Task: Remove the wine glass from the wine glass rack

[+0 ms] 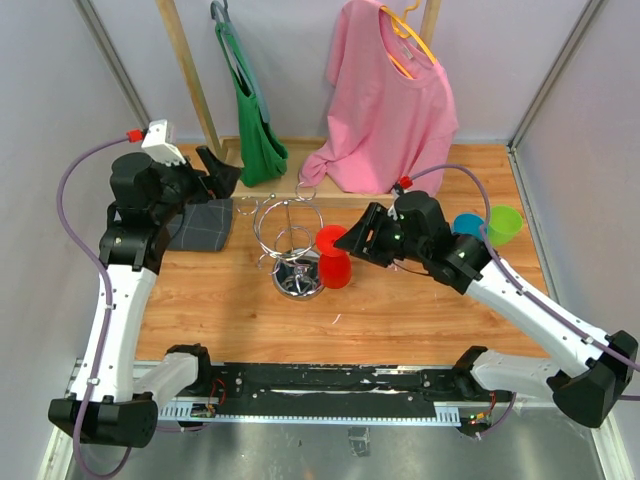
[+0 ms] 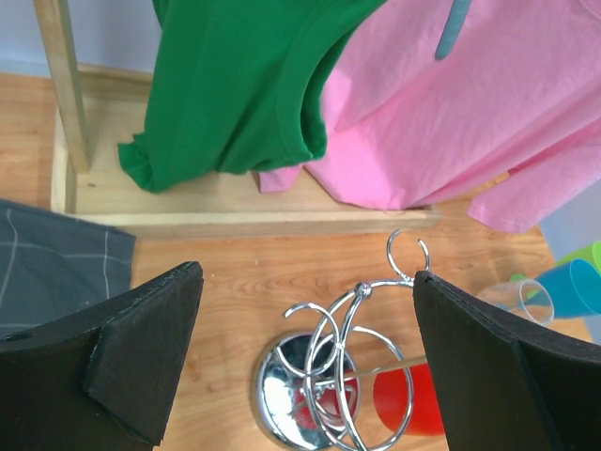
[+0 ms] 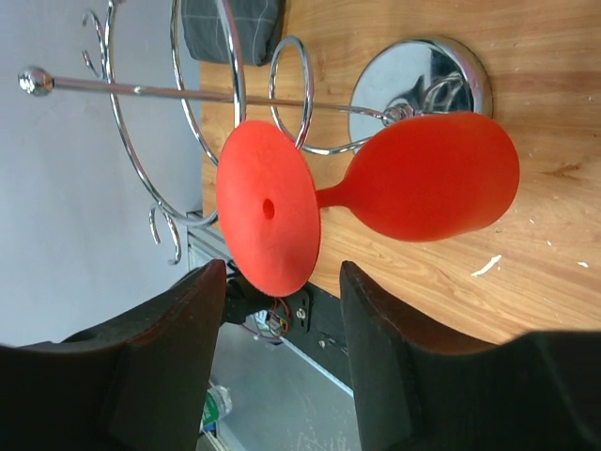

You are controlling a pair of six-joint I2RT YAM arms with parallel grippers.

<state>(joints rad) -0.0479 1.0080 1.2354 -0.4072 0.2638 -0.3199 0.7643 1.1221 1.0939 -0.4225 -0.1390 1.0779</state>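
The chrome wine glass rack (image 1: 288,232) stands mid-table on its round shiny base (image 3: 423,80). A red wine glass (image 1: 333,258) hangs upside down at the rack's right side, foot on top. My right gripper (image 1: 356,238) is right beside it. In the right wrist view, the lower edge of the glass's foot (image 3: 268,221) reaches just between the two spread fingertips (image 3: 197,310), with gaps on both sides. The bowl (image 3: 432,178) lies beyond. My left gripper (image 2: 308,282) is wide open, above and to the left of the rack (image 2: 352,366), holding nothing.
A wooden clothes stand (image 1: 300,188) at the back carries a green garment (image 1: 255,120) and a pink T-shirt (image 1: 385,100). A folded grey cloth (image 1: 200,225) lies left of the rack. Blue (image 1: 466,226) and green (image 1: 505,222) cups stand at the right.
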